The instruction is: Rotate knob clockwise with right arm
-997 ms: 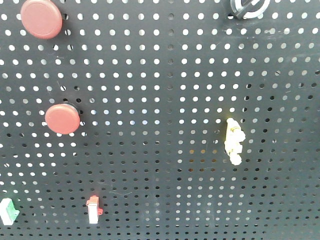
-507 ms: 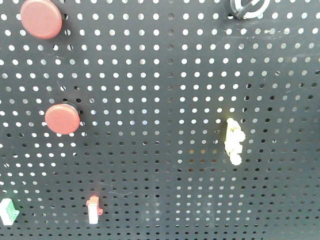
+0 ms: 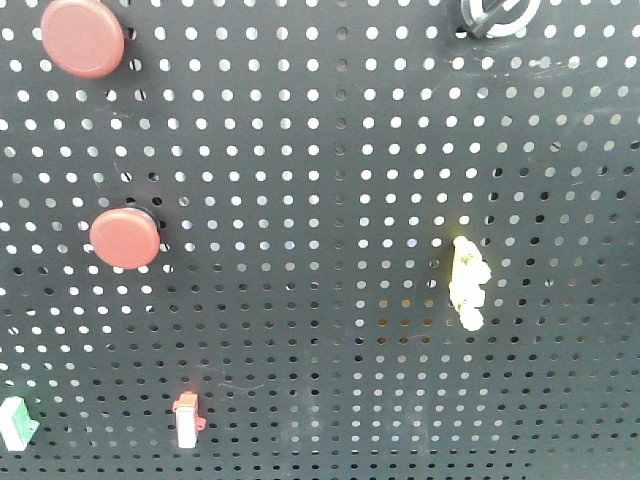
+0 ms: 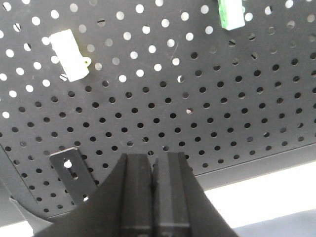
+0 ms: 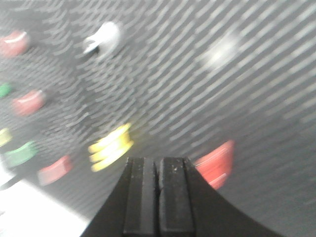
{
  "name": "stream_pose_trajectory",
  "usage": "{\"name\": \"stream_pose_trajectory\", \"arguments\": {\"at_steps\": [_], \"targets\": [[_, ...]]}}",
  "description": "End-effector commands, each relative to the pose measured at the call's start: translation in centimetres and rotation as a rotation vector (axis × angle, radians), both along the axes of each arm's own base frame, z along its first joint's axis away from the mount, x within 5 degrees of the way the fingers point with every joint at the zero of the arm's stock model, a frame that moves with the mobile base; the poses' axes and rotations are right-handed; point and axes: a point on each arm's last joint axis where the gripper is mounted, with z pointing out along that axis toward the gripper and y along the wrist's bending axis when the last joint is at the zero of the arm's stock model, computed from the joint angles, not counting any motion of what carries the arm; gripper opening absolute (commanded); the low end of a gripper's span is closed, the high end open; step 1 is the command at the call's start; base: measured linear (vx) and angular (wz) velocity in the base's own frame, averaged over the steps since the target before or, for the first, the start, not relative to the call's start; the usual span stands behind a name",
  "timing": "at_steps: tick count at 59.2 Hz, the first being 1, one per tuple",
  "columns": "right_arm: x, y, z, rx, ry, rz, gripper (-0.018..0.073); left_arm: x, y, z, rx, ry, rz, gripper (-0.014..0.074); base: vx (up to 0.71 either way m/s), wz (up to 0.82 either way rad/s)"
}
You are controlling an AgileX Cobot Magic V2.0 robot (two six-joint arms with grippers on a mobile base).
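Note:
The knob (image 3: 493,14), a silver ring with a black bar, sits at the top edge of the black pegboard (image 3: 330,150) in the front view, partly cut off. No arm shows in that view. In the blurred right wrist view the knob (image 5: 104,39) is a silvery shape at the upper left, far ahead of my right gripper (image 5: 158,162), which is shut and empty. My left gripper (image 4: 154,159) is shut and empty, close to the lower part of the pegboard (image 4: 207,113).
Two red dome buttons (image 3: 82,37) (image 3: 125,238), a yellow toggle (image 3: 467,283), a small red-and-white switch (image 3: 187,420) and a green-and-white part (image 3: 17,422) sit on the board. The left wrist view shows a white switch (image 4: 69,54), a green part (image 4: 230,14) and a metal bracket (image 4: 69,168).

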Motion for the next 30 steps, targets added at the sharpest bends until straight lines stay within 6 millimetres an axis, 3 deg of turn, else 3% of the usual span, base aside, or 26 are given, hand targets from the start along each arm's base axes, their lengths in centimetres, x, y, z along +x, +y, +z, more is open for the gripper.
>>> {"name": "stream_pose_trajectory", "arguments": {"at_steps": [1, 11, 17, 30], "targets": [[0.6, 2.6, -2.6, 0.033, -0.024, 0.071, -0.0010, 0.1, -0.1, 0.1, -0.009, -0.053, -0.005, -0.0006, 0.00, 0.00], [0.9, 4.8, -11.7, 0.083, -0.119, 0.089, -0.0010, 0.1, -0.1, 0.1, -0.009, -0.053, -0.005, -0.0006, 0.00, 0.00], [1.0, 5.1, -16.6, 0.094, -0.165, 0.000, -0.0010, 0.1, -0.1, 0.1, -0.009, -0.053, -0.005, -0.0006, 0.00, 0.00], [1.7, 5.1, -23.4, 0.045, -0.109, -0.273, -0.0010, 0.1, -0.1, 0.1, -0.009, -0.053, -0.005, -0.0006, 0.00, 0.00]]}}
